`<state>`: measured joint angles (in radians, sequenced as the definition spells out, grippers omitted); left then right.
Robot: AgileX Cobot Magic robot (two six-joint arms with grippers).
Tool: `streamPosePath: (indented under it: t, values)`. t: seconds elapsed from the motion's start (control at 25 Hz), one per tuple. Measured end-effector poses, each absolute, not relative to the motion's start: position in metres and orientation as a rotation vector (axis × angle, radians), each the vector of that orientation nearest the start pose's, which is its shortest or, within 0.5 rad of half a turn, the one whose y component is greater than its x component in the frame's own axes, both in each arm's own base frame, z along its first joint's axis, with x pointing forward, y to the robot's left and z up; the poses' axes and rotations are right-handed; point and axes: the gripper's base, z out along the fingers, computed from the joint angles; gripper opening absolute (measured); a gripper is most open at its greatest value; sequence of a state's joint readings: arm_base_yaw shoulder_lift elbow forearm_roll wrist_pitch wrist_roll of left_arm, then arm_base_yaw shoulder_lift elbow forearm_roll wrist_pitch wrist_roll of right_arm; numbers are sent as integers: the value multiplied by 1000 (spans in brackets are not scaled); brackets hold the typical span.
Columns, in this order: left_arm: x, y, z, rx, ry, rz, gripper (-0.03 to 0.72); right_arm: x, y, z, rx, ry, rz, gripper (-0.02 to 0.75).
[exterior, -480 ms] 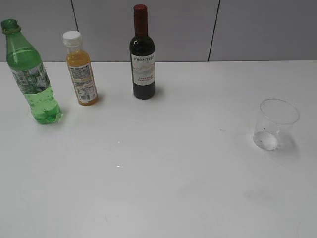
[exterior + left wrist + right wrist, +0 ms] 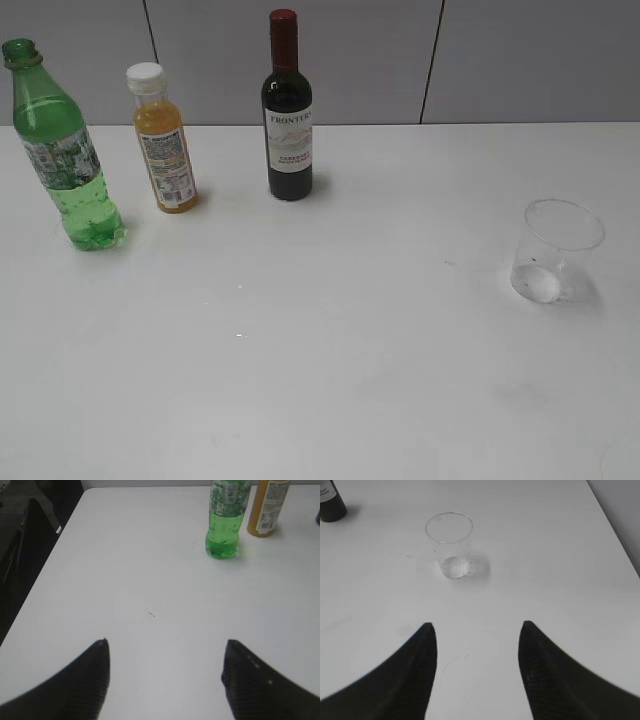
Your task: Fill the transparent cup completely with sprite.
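The transparent cup [image 2: 556, 250] stands empty and upright at the right of the white table; it also shows in the right wrist view [image 2: 451, 544]. The green sprite bottle [image 2: 60, 150] stands uncapped at the far left, partly full; it also shows in the left wrist view [image 2: 226, 520]. My left gripper [image 2: 165, 645] is open and empty, well short of the sprite bottle. My right gripper [image 2: 476, 626] is open and empty, short of the cup. Neither gripper shows in the exterior view.
An orange juice bottle [image 2: 165, 140] with a white cap stands right of the sprite bottle. A dark wine bottle [image 2: 288, 110] stands at the back middle. The table's left edge [image 2: 55, 545] borders a dark drop. A grey wall runs behind the table.
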<state>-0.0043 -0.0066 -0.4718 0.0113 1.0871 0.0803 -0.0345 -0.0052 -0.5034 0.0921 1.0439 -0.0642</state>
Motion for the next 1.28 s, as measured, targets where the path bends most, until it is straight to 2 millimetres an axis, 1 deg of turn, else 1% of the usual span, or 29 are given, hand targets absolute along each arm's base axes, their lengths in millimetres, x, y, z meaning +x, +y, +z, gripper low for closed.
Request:
streamPosePath:
  t: [0.76, 0.8, 0.84, 0.92, 0.96, 1.08, 1.28]
  values:
    - [-4, 1, 267, 88, 2091, 61, 543, -5, 7, 280, -34, 2015, 47, 406]
    - [-4, 1, 267, 88, 2091, 61, 543, -5, 8, 280, -34, 2015, 48, 419]
    - [-4, 1, 267, 88, 2091, 61, 543, -5, 8, 280, -34, 2015, 56, 455]
    - [-4, 1, 267, 88, 2091, 61, 543, -5, 9, 280, -35, 2014, 72, 575]
    - [-4, 1, 267, 88, 2091, 61, 543, -5, 9, 280, -35, 2014, 75, 614]
    - [-4, 1, 267, 88, 2091, 61, 543, -2, 10, 280, -34, 2034, 82, 639]
    - [-4, 1, 267, 88, 2091, 61, 543, 14, 9, 283, -27, 2106, 94, 644]
